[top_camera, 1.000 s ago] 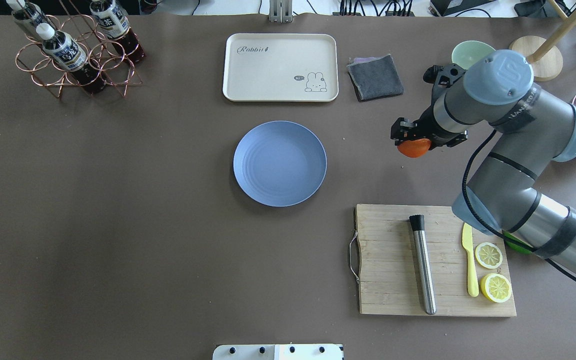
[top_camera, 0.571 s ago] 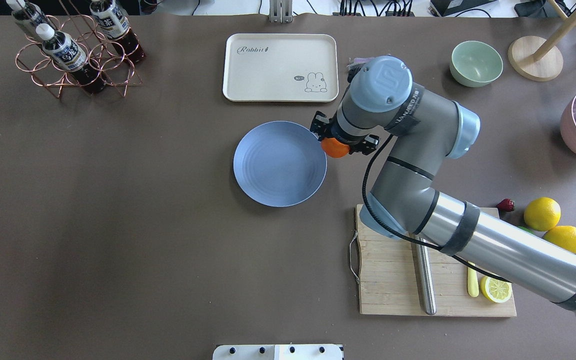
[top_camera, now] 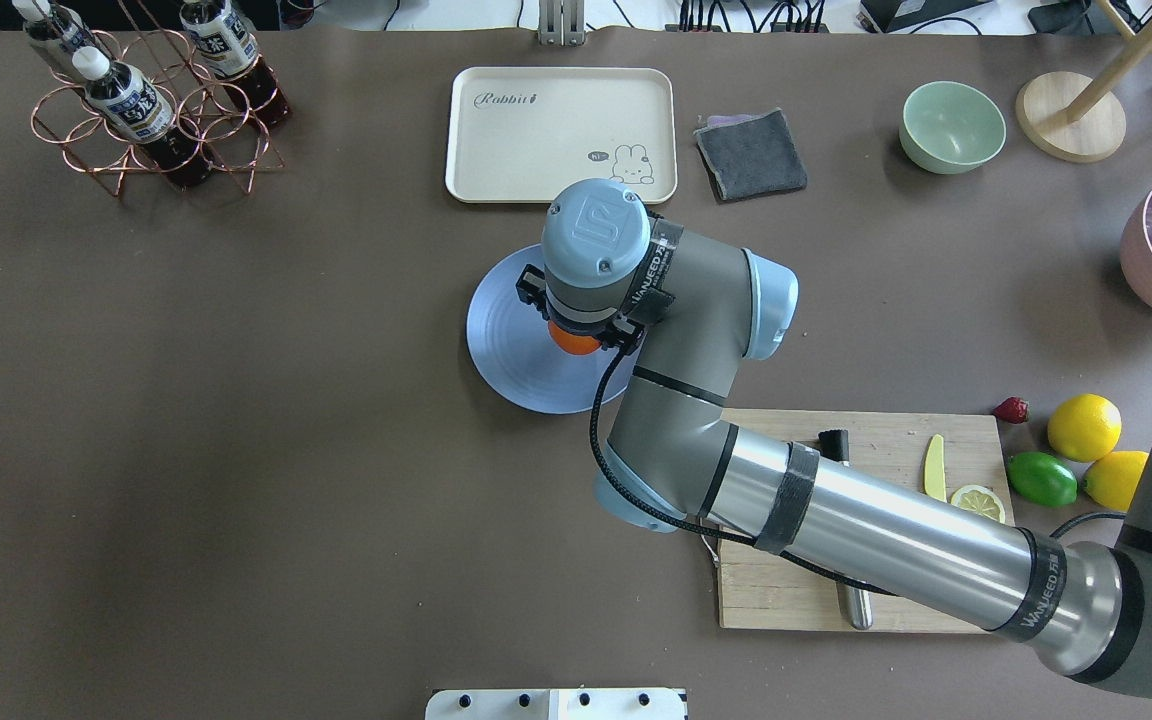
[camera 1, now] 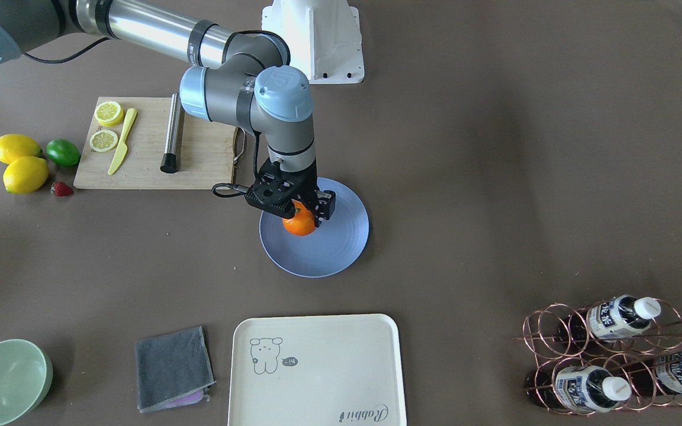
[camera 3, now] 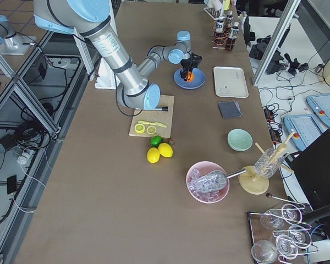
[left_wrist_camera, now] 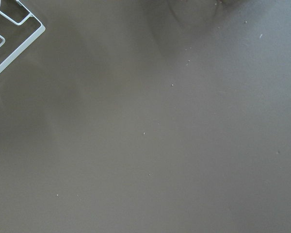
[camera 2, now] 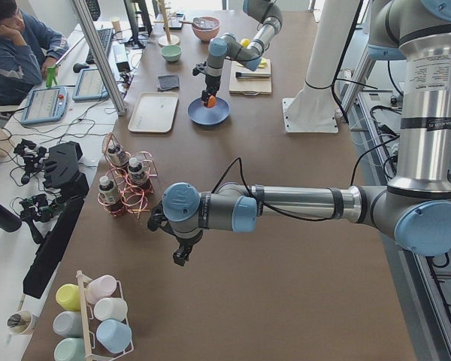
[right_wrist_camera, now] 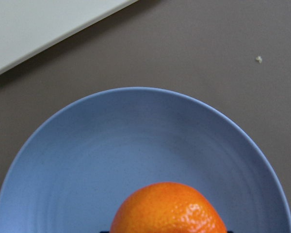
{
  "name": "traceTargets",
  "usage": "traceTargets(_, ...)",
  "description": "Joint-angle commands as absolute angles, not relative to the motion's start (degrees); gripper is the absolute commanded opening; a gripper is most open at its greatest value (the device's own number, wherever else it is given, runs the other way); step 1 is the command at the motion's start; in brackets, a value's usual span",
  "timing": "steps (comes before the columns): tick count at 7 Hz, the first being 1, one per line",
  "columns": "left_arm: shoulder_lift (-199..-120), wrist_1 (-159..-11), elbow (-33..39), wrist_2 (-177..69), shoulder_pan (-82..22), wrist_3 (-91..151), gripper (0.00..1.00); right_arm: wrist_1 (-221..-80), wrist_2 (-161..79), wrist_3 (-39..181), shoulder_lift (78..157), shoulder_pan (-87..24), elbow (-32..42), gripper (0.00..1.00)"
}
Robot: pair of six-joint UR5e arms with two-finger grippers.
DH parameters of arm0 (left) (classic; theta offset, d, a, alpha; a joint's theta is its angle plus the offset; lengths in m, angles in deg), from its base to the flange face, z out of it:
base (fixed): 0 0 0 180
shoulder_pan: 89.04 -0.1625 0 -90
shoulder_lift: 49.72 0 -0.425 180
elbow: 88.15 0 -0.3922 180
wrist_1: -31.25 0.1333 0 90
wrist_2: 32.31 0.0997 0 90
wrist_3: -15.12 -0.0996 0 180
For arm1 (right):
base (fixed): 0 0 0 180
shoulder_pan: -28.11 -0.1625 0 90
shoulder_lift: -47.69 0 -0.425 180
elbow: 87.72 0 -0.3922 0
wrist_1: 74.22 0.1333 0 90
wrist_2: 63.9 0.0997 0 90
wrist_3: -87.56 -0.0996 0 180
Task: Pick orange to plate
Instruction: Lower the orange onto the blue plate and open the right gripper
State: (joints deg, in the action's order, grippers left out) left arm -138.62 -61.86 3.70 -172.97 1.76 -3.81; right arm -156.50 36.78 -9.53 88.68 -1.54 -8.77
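Note:
The orange (camera 1: 300, 227) hangs over the blue-lavender plate (camera 1: 332, 251), with my right gripper (camera 1: 298, 216) shut on it from above. In the overhead view the wrist covers most of the orange (top_camera: 573, 343), which sits over the right half of the plate (top_camera: 504, 340). The right wrist view shows the orange (right_wrist_camera: 169, 209) at the bottom edge and the plate (right_wrist_camera: 136, 136) beneath it. I cannot tell whether the fruit touches the plate. My left gripper (camera 2: 182, 254) shows only in the exterior left view, low over bare table near the bottle rack; it is open.
Behind the plate lie the cream tray (top_camera: 561, 133), a grey cloth (top_camera: 751, 153) and a green bowl (top_camera: 952, 126). The cutting board (top_camera: 876, 600) with knife and lemon slice lies under the right arm. Lemons (top_camera: 1083, 427), a lime (top_camera: 1041, 478) and the bottle rack (top_camera: 151, 110) stand aside.
The right arm has carried the orange leftward, from the table right of the plate, past the plate's right rim, to over the plate.

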Motion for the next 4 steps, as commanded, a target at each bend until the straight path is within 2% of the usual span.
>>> traceTargets(1, -138.58, -61.83, 3.61, -172.94, 1.66, -3.78, 0.98, -156.49, 34.64, -10.26, 85.25, -0.19, -13.6, 0.0)
traceTargets(3, -138.58, -61.83, 3.61, -172.94, 1.4, -3.78, 0.98, -156.49, 34.54, -10.18, 84.25, -0.45, -14.51, 0.0)
traceTargets(4, -138.67, -61.83, 3.61, -172.94, 1.22, -3.78, 0.98, -156.49, 34.19, -9.66, 84.69, -0.54, -14.6, 0.64)
